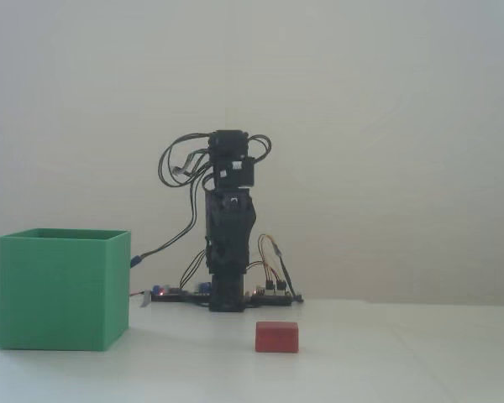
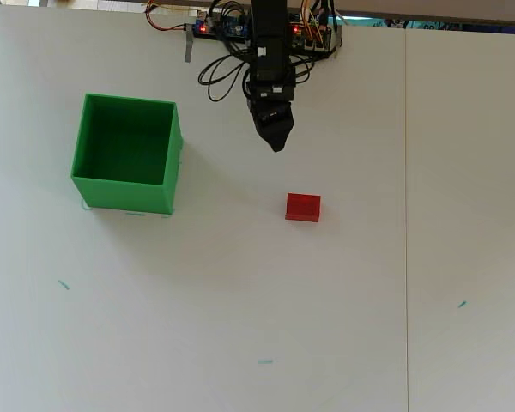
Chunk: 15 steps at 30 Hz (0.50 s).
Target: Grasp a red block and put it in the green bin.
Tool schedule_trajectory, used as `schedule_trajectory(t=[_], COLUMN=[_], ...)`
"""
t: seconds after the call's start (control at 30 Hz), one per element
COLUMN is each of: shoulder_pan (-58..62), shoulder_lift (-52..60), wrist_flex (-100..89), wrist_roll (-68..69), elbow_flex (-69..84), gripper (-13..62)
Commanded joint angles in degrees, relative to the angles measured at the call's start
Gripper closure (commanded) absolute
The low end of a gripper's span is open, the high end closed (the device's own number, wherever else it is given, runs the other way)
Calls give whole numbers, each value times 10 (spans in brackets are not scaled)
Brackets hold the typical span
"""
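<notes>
The red block (image 2: pixel 302 207) lies on the white table, and it also shows in the fixed view (image 1: pixel 276 337) in front of the arm. The green bin (image 2: pixel 124 193) stands to the left in the overhead view, open at the top with nothing inside; the fixed view shows it at the left (image 1: pixel 59 290). My gripper (image 2: pixel 276 144) hangs folded near the arm's base, behind the block and apart from it. Its jaws meet in a point and hold nothing. The arm (image 1: pixel 228 227) stands folded upright.
A controller board with loose wires (image 2: pixel 232 26) lies at the table's back edge beside the arm's base, also seen in the fixed view (image 1: pixel 269 294). A seam (image 2: pixel 406 215) runs down the table at the right. Small teal marks (image 2: pixel 264 361) dot the front.
</notes>
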Motion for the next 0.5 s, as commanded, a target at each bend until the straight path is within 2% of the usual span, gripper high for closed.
schedule_trajectory(t=[0.0, 0.27, 0.47], shoulder_pan=[10, 18, 18], shoulder_lift=[-4, -11, -11], wrist_flex=[6, 6, 6], wrist_roll=[3, 294, 322], elbow_flex=[-33, -45, -45], gripper=[148, 149, 146])
